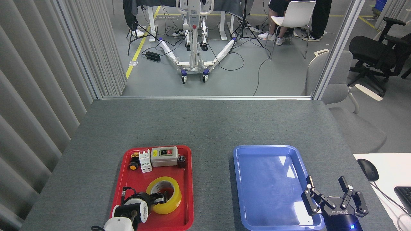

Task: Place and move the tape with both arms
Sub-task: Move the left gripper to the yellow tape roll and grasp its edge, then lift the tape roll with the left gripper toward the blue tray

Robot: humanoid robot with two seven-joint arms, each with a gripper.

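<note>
Tape (164, 194) lies flat in the red tray (189, 192), directly ahead of the left claw (159, 199), whose fingers are pushed into the roll's core and against its near wall; whether they are pinched tight on it cannot be told. Gripping through the hole is judged to give a secure hold for lifting. The right claw (334, 199) is held with fingers spread wide and empty, over the near right corner of the blue tray (239, 179), probably waiting to receive the roll.
</note>
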